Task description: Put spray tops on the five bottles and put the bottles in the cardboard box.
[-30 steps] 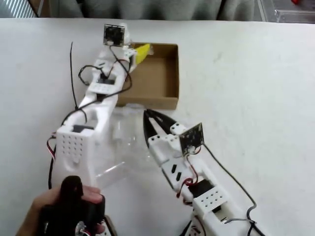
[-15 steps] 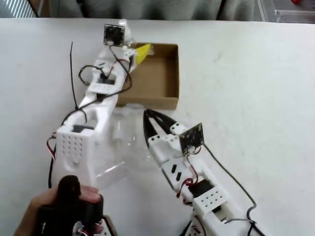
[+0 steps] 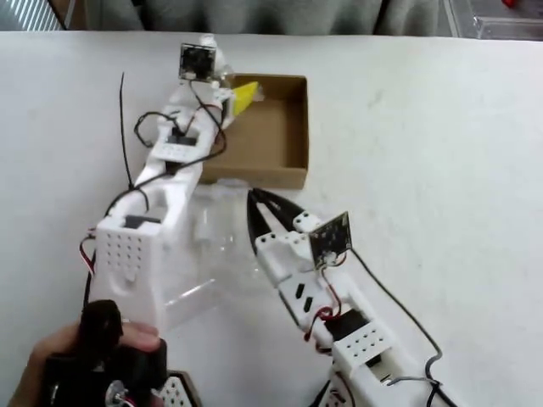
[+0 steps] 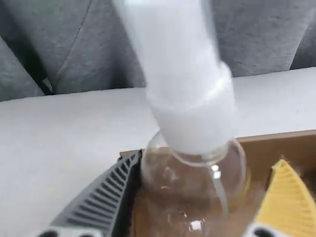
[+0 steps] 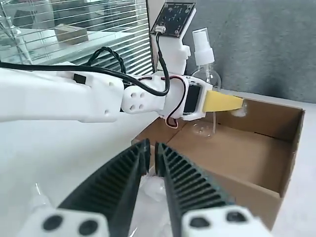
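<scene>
1. At the far corner of the cardboard box (image 3: pixel 273 140), the one nearest the left arm, the left gripper (image 4: pixel 205 173) is open around a clear round bottle (image 4: pixel 192 182).
2. Its grey finger (image 4: pixel 106 195) is close to one side of the bottle's body and its yellow finger (image 4: pixel 279 197) stands clear of the opposite side. The gap between them is wider than the bottle.
3. The bottle (image 5: pixel 206 79) stands upright with a white spray top (image 4: pixel 182 84) fitted on its neck.
4. In the right wrist view the spray top (image 5: pixel 202 44) rises above the left gripper (image 5: pixel 217 101), and the bottle's base sits low inside the box (image 5: pixel 256 158), close to the back wall. Whether the base touches the box floor cannot be told.
5. The box is open-topped and lies on the white table (image 3: pixel 424 127).
6. The right gripper (image 3: pixel 253 197) is on the near side of the box, just short of its front wall, and points toward it.
7. Its two black ribbed fingers (image 5: pixel 123 177) are drawn almost together, with a thin slit between the tips (image 5: pixel 151 145). They grip nothing and touch nothing.
8. Clear plastic (image 3: pixel 212 246) lies on the table between the two arms, beside the right gripper.
</scene>
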Robot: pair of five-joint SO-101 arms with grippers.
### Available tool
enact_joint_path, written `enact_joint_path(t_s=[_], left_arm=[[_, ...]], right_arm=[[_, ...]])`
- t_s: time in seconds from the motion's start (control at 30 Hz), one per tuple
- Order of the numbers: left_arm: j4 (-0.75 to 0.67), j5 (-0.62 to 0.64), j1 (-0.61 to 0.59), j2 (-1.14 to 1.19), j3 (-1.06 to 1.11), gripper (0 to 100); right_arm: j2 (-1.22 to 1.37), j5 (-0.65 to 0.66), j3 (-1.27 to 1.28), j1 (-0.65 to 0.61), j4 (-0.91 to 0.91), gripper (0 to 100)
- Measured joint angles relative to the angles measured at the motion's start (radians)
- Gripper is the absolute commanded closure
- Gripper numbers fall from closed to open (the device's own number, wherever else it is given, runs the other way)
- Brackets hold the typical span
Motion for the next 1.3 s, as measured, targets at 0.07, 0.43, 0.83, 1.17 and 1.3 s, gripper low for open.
enact_joint_path(t_s=[0.07, 0.43, 0.83, 1.17, 1.3], left_arm=[[0.025, 0.018, -0.006, -0.008, 0.0, 62], [0.075, 0.06, -0.015, -0.118, 0.06, 62], [0.087, 0.06, -0.014, -0.405, 0.367, 62], [0.41, 0.06, -0.014, -0.657, 0.485, 63], [0.6, 0.06, -0.014, -0.741, 0.485, 62]], right_arm=[[0.0, 0.0, 0.0, 0.0, 0.0, 98.3], [0.0, 0.0, 0.0, 0.0, 0.0, 98.3], [0.0, 0.0, 0.0, 0.0, 0.0, 98.3], [0.0, 0.0, 0.0, 0.0, 0.0, 98.3], [0.0, 0.0, 0.0, 0.0, 0.0, 98.3]])
